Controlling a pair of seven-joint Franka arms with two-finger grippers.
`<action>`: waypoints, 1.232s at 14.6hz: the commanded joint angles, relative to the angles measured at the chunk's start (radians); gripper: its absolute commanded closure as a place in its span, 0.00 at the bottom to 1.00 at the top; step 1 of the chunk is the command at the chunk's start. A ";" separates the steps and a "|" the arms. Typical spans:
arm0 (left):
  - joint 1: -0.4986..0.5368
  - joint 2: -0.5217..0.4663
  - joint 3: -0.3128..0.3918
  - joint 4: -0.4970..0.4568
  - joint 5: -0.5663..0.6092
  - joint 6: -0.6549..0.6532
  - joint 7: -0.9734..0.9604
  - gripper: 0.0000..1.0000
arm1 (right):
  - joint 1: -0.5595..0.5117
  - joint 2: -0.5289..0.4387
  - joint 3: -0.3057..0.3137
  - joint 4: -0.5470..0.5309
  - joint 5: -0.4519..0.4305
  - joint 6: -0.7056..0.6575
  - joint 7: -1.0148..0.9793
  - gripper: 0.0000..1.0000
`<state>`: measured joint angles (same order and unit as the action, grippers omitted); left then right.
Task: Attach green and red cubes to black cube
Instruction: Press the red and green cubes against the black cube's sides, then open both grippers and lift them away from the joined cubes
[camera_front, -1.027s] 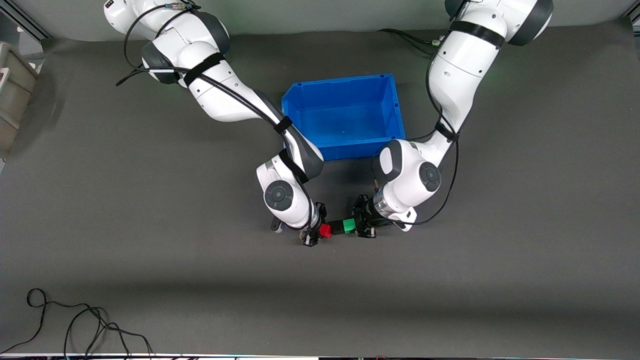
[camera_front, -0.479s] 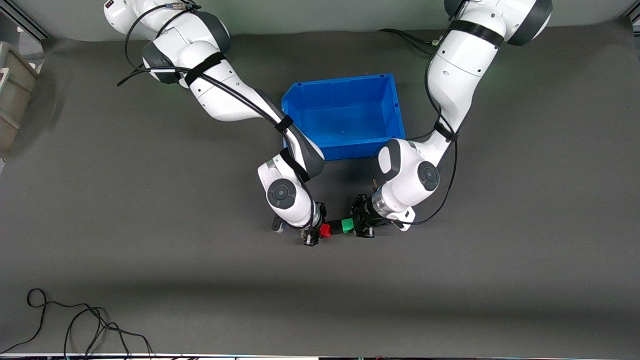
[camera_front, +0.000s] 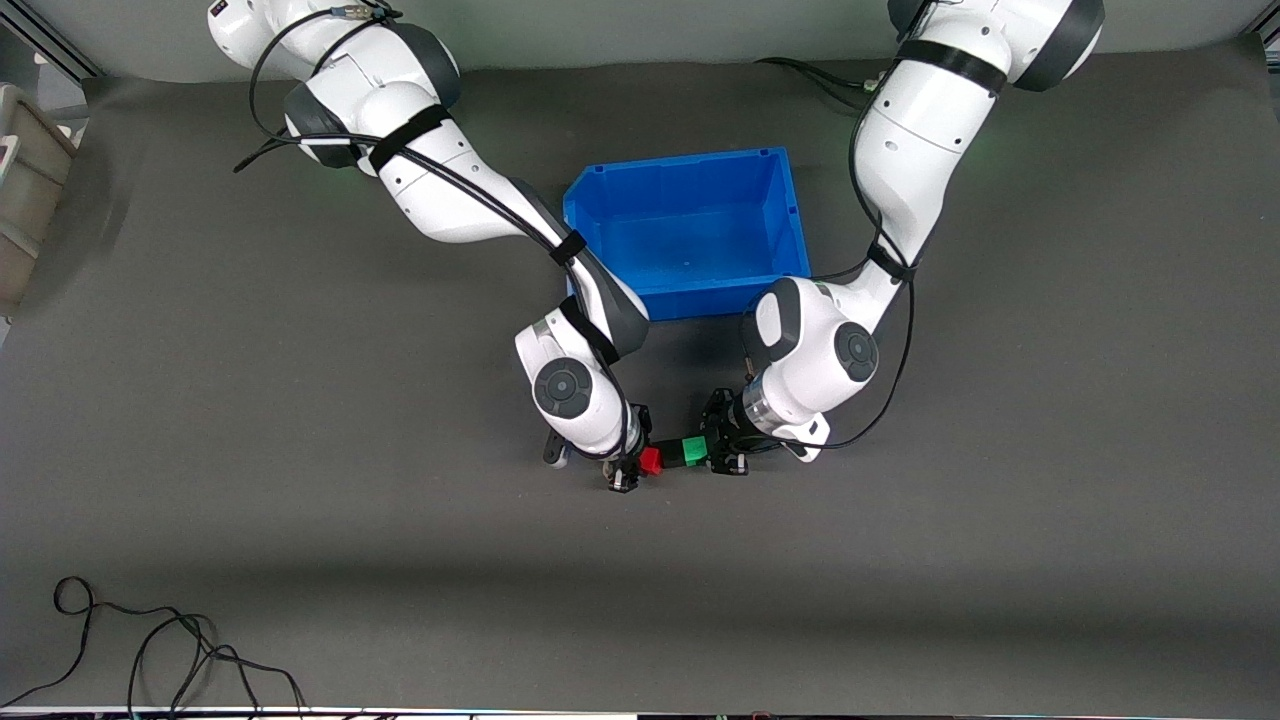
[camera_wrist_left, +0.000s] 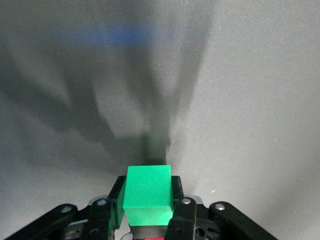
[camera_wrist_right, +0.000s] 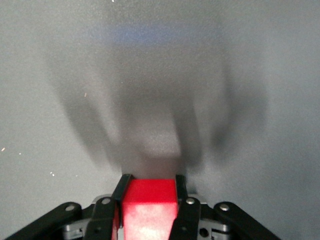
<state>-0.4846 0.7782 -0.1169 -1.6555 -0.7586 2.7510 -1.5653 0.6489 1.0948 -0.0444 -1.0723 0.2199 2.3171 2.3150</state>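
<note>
The green cube (camera_front: 696, 450) is clamped in my left gripper (camera_front: 716, 452), which is shut on it over the dark mat. In the left wrist view the green cube (camera_wrist_left: 148, 194) fills the space between the black fingers (camera_wrist_left: 178, 200). The black cube (camera_front: 672, 455) sits between the green cube and the red cube (camera_front: 650, 461), in one row; whether it touches them I cannot tell. My right gripper (camera_front: 628, 468) is shut on the red cube (camera_wrist_right: 149, 207), pinched between its fingers (camera_wrist_right: 121, 189). In the left wrist view a sliver of the black cube (camera_wrist_left: 150, 231) shows against the green one.
A blue bin (camera_front: 690, 232) with nothing in it stands farther from the front camera than the cubes. A black cable (camera_front: 150, 650) lies at the mat's near corner toward the right arm's end. A grey container (camera_front: 25, 190) sits at that same end.
My left gripper has edged the green cube slightly toward the red cube. The right gripper and the red cube have barely moved.
</note>
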 joint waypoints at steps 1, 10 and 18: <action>-0.018 0.000 0.008 0.003 0.002 0.012 0.001 0.60 | -0.008 0.043 -0.003 0.040 -0.028 0.011 -0.031 0.99; -0.022 0.000 0.008 0.003 0.004 0.012 0.001 0.16 | -0.026 0.039 -0.003 0.040 -0.025 -0.039 -0.118 0.99; 0.015 -0.022 0.022 -0.009 0.039 -0.007 0.007 0.00 | -0.026 0.039 -0.003 0.040 -0.028 -0.039 -0.158 0.40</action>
<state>-0.4835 0.7767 -0.0994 -1.6524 -0.7373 2.7514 -1.5640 0.6309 1.0984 -0.0447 -1.0601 0.2198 2.2951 2.2052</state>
